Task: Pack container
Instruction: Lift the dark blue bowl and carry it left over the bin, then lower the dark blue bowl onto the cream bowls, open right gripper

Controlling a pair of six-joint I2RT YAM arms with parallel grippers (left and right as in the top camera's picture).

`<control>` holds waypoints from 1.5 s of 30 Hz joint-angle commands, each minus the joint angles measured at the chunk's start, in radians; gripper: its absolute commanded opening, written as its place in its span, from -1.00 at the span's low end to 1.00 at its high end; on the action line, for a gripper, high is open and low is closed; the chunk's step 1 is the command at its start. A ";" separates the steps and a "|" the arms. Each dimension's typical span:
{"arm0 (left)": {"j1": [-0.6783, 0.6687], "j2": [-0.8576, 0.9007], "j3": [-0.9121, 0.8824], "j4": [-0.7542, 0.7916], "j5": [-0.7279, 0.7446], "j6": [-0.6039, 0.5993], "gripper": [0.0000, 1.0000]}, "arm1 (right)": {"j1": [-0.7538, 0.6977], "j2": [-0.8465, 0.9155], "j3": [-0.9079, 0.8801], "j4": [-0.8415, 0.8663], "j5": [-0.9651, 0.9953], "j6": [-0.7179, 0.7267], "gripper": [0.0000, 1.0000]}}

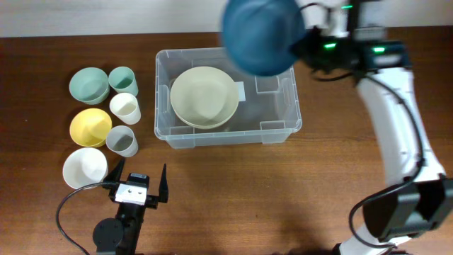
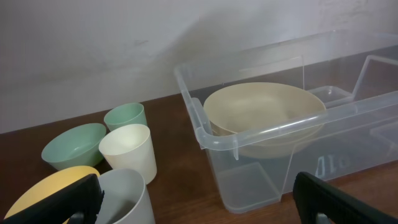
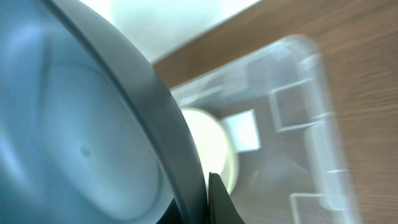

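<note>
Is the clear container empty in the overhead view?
No, a cream bowl lies inside the container, in its left half.

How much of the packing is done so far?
One cream bowl lies in the container. The right gripper holds a blue bowl above it. Three bowls and three cups wait on the table beside it; the left gripper is open and empty.

1. Container (image 1: 272, 113): clear rectangular plastic bin with a rounded rim, lidless and upright.
2. It sits mid-table, long side running left to right.
3. A cream bowl (image 1: 204, 96) lies in its left half.
</note>
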 commanded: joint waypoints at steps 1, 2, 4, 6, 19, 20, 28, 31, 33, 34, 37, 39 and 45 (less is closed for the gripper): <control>0.005 -0.009 -0.003 -0.005 -0.004 0.008 0.99 | 0.110 0.021 0.002 0.009 0.150 -0.010 -0.93; 0.005 -0.009 -0.004 -0.005 -0.004 0.008 0.99 | 0.139 0.030 0.002 0.012 0.158 -0.011 -0.93; 0.005 -0.009 -0.004 -0.005 -0.004 0.008 1.00 | 0.188 0.055 0.002 0.015 0.172 -0.011 -0.93; 0.005 -0.009 -0.004 -0.005 -0.004 0.008 0.99 | 0.219 0.085 0.002 0.020 0.174 -0.010 -0.93; 0.005 -0.009 -0.004 -0.005 -0.004 0.008 0.99 | 0.252 0.290 0.002 0.094 0.140 0.009 -0.93; 0.005 -0.009 -0.003 -0.005 -0.004 0.008 0.99 | 0.252 0.300 0.002 0.095 0.135 0.009 -0.93; 0.005 -0.009 -0.004 -0.005 -0.004 0.008 0.99 | 0.270 0.360 0.002 0.099 0.106 0.009 -0.93; 0.005 -0.009 -0.004 -0.005 -0.004 0.008 0.99 | 0.283 0.375 0.002 0.097 0.107 0.012 -0.92; 0.005 -0.009 -0.004 -0.005 -0.004 0.008 0.99 | 0.292 0.389 0.002 0.098 0.113 0.012 -0.93; 0.005 -0.009 -0.003 -0.005 -0.004 0.008 0.99 | 0.296 0.394 0.002 0.098 0.121 0.012 -0.93; 0.005 -0.009 -0.004 -0.005 -0.004 0.008 0.99 | 0.298 0.401 0.002 0.095 0.126 0.012 -0.92; 0.005 -0.009 -0.003 -0.005 -0.004 0.008 0.99 | 0.298 0.401 0.002 0.094 0.126 0.012 -0.93; 0.005 -0.009 -0.003 -0.005 -0.004 0.008 0.99 | 0.298 0.401 0.002 0.068 0.179 0.012 -0.92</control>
